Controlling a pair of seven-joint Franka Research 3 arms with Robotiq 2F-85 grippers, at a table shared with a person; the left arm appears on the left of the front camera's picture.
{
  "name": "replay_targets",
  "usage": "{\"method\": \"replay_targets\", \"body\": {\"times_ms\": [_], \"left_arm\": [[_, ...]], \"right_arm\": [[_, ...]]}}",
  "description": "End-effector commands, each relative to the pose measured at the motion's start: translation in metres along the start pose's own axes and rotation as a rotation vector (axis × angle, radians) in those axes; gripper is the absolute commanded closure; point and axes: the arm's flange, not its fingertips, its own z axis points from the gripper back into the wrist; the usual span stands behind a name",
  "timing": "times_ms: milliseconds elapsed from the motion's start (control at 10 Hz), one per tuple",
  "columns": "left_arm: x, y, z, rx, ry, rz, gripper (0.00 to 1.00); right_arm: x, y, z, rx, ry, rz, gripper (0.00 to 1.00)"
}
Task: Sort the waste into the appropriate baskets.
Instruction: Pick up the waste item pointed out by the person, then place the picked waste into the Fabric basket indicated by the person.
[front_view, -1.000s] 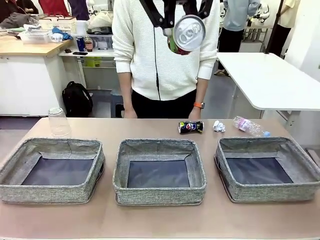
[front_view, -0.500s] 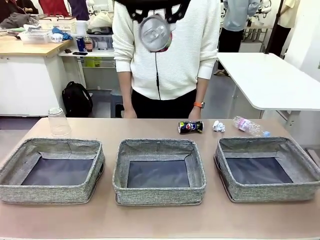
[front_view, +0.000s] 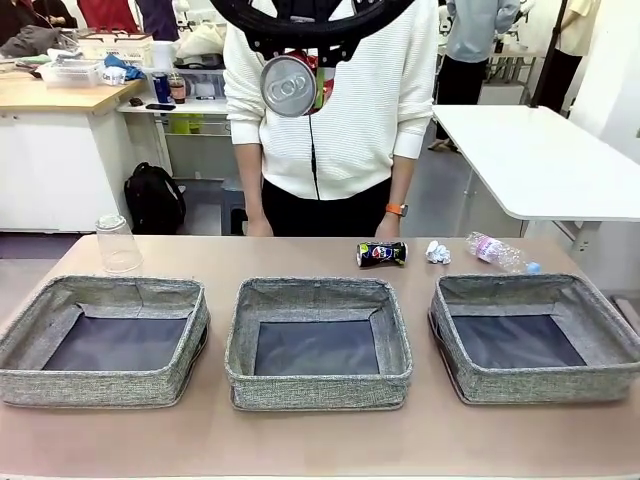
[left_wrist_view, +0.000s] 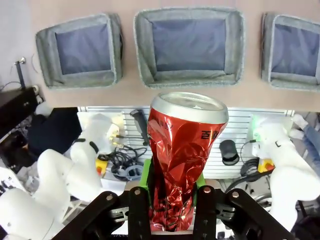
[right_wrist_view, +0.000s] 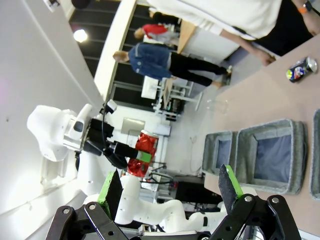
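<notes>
Left gripper (left_wrist_view: 172, 182) clamps red can (left_wrist_view: 184, 135), high; dropped here it could bounce off basket (front_view: 318, 378) (right gripper (right_wrist_view: 170, 187) agape, empty).

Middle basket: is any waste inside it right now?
No, the middle basket shows a bare dark bottom in the front view, and the crushed red can sits clamped in the left gripper.

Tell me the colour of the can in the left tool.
Red can with silver top; best in left wrist view.
</notes>
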Motion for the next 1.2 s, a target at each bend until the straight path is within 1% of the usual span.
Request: {"method": "replay_targets", "body": {"times_ms": [0,1100], "left_arm": [[-0.0033,0.0002,0.0011,-0.009,0.012,-0.017,0.65],[-0.0033,0.0002,0.0011,-0.009,0.012,-0.017,0.65]], "right_arm": [[0.0025,0.001,-0.0027,0.03,-0.002,0.025,0.0],[0.0025,0.001,-0.0027,0.03,-0.002,0.025,0.0]]}}
